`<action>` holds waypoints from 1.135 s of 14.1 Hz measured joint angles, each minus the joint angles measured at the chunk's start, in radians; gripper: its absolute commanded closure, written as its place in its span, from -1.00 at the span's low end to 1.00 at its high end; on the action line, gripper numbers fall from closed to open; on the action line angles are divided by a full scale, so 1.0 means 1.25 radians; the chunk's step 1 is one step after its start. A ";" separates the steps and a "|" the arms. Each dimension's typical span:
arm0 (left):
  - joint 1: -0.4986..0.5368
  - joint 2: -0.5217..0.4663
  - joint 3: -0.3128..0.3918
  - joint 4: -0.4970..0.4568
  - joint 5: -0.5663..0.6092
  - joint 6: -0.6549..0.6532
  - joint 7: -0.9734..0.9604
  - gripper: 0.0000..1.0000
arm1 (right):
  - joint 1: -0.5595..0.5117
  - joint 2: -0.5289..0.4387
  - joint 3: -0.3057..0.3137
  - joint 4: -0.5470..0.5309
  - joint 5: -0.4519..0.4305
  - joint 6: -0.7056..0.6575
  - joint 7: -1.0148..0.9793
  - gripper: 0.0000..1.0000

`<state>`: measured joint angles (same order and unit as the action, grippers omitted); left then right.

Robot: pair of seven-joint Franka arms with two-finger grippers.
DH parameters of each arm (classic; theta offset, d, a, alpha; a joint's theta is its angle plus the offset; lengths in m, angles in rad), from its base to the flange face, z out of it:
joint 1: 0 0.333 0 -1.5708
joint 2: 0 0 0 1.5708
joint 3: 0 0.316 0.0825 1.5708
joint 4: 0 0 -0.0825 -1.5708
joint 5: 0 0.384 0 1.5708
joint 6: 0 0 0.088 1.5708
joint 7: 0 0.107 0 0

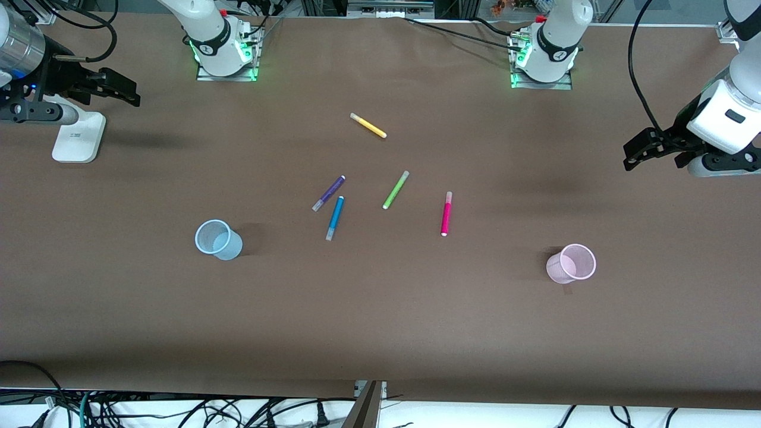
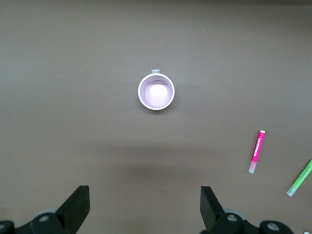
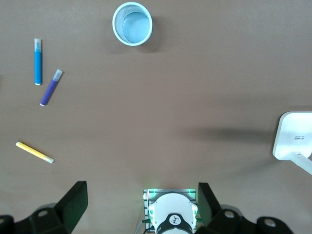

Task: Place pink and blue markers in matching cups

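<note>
Both grippers wide open, empty: left gripper [image 1: 639, 156] and right gripper [image 1: 122, 89] wait high at their table ends. Pink marker [image 1: 446, 214] lies mid-table, long axis toward the front camera, closer to the left arm and pink cup [image 1: 572, 263]. Blue marker [image 1: 335, 218] sits nearer the blue cup [image 1: 217, 239].

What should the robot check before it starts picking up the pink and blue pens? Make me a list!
1. Pink marker lies free on the table: ok.
2. Blue marker free, though the purple marker lies close beside it: ok.
3. Pink cup upright, nothing inside: ok.
4. Blue cup upright, nothing inside: ok.
5. Left gripper open, holding nothing, up at its end of the table: ok.
6. Right gripper open, holding nothing, at its end: ok.
</note>
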<state>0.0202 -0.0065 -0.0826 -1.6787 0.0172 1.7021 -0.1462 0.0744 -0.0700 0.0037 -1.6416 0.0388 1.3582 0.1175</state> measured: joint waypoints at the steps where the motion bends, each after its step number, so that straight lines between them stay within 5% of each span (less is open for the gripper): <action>1: 0.000 0.000 0.000 0.000 0.000 0.000 0.000 -1.00 | 0.001 0.004 0.000 0.005 0.000 -0.002 0.000 -1.00; 16: -0.016 0.053 -0.030 0.000 -0.002 -0.025 0.060 -1.00 | 0.005 0.038 0.000 0.011 -0.001 -0.008 0.000 -1.00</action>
<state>0.0004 0.0595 -0.1197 -1.6787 0.0153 1.6709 -0.0715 0.0807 -0.0227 0.0041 -1.6283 0.0372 1.3488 0.1175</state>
